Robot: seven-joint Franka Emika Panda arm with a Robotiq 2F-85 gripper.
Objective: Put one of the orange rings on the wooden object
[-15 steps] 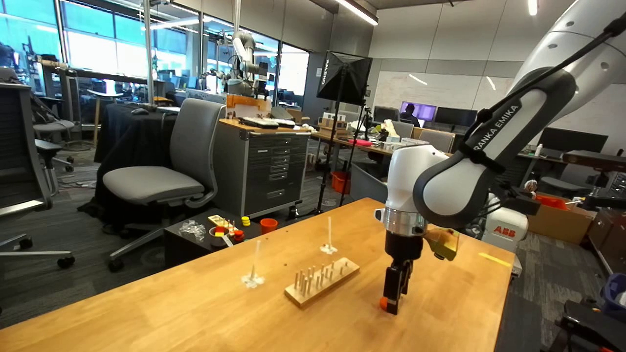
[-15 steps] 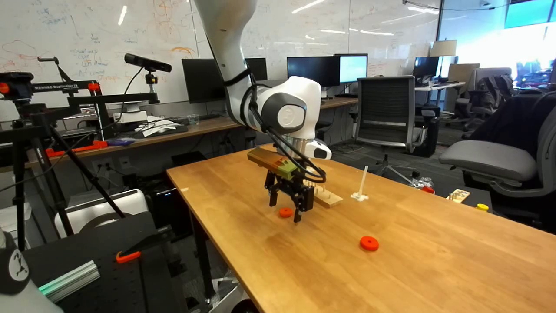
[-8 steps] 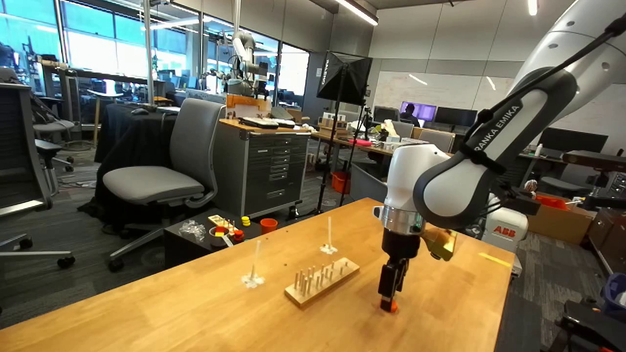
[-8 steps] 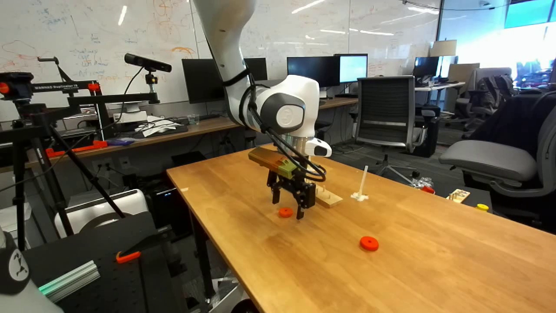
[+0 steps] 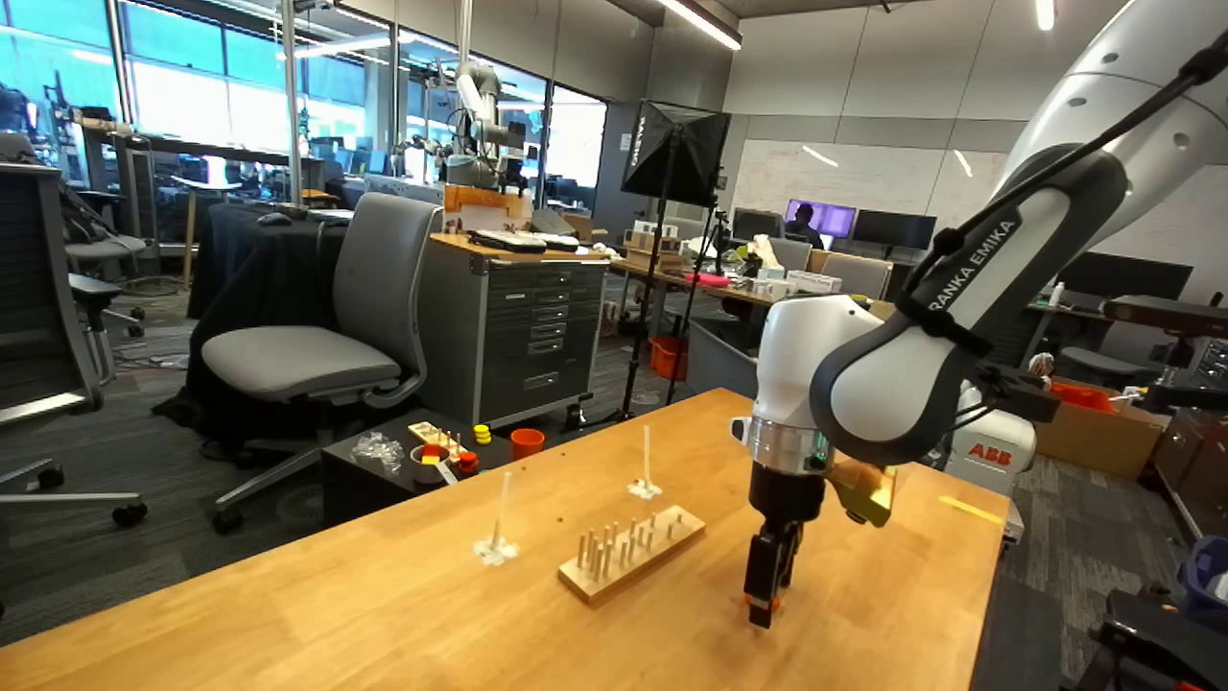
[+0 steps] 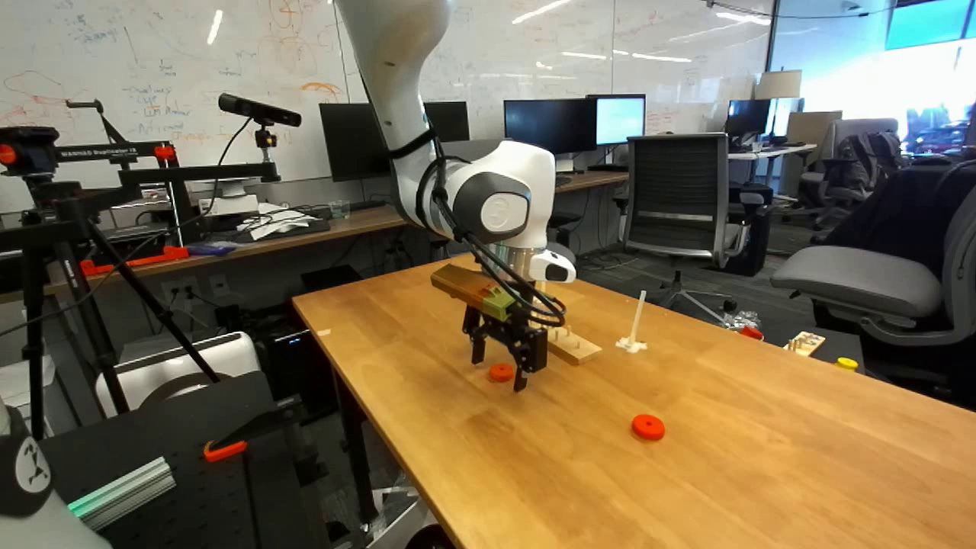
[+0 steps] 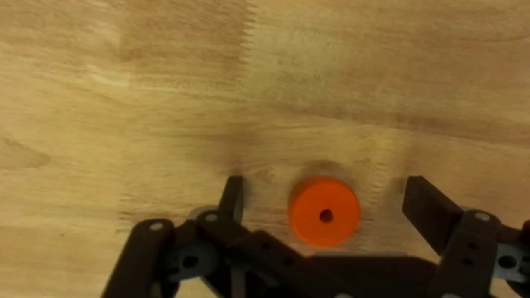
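Note:
An orange ring (image 7: 327, 196) with a small hole lies flat on the table between the open fingers of my gripper (image 7: 325, 186) in the wrist view, with a gap on both sides. In an exterior view, the gripper (image 6: 499, 370) stands low around this ring (image 6: 501, 373). In an exterior view, the gripper (image 5: 773, 600) hides most of it. Another orange-red ring (image 6: 647, 433) lies farther along the table, apart from the gripper. The wooden object, a pale board with upright pegs (image 5: 630, 557), lies beside the gripper. In an exterior view the arm partly hides the board (image 6: 576, 348).
Two thin upright sticks on white bases, one nearer the board (image 5: 647, 461) and one farther (image 5: 499, 523), stand on the wooden table (image 5: 384, 614). A low black stand (image 5: 360, 494) beside the table holds a small peg board, yellow rings and a red cup (image 5: 527, 443).
My gripper first shifts slightly towards the board, then lowers, so its fingertips now sit nearer the table on either side of the ring. It stays open. The rings and board stay put.

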